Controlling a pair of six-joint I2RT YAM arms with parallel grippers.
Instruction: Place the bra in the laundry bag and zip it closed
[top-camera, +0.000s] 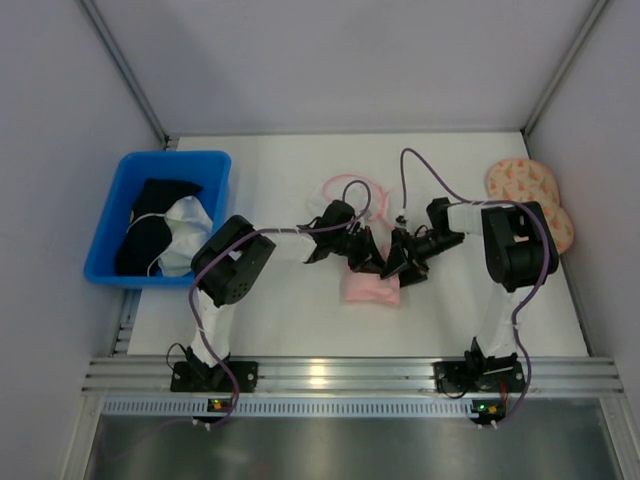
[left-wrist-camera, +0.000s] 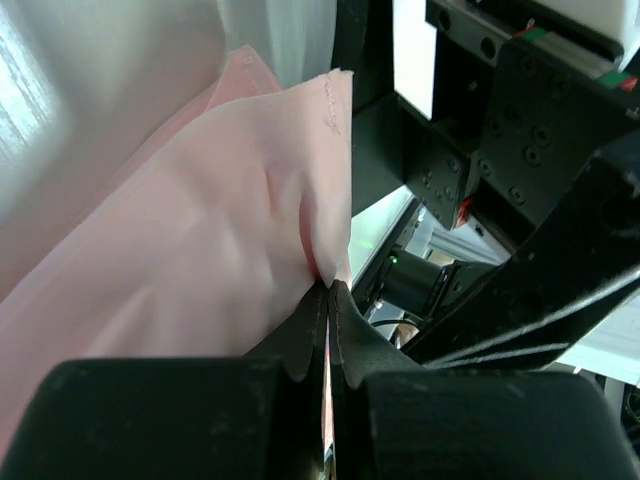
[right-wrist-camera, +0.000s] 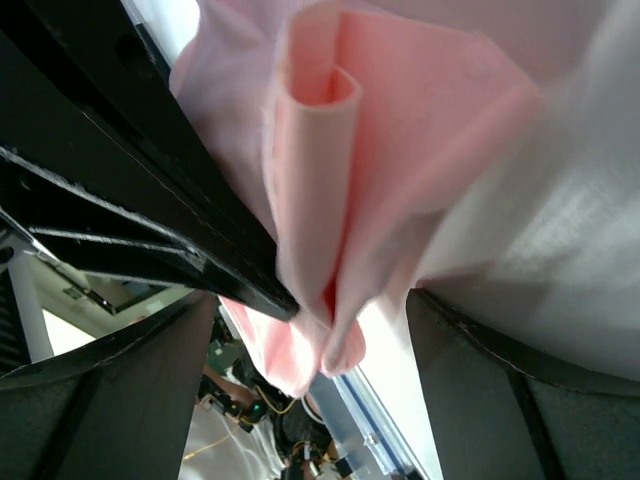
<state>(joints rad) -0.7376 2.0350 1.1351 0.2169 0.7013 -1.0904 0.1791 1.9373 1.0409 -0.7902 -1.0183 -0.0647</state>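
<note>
Left wrist: bra (left-wrist-camera: 200, 260) pinched between left fingers (left-wrist-camera: 300, 345); right fingers (right-wrist-camera: 520, 400) straddle it.

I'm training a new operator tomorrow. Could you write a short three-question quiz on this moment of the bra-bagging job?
1. True or false: the left gripper is shut on the bra.
2. In the top view, where does the blue bin sit? A) at the table's left side B) at its right side C) between the two arms
3. Fill in: the right gripper has its fingers ____, with the bra between them.

Key: 1 true; 2 A; 3 apart.
</note>
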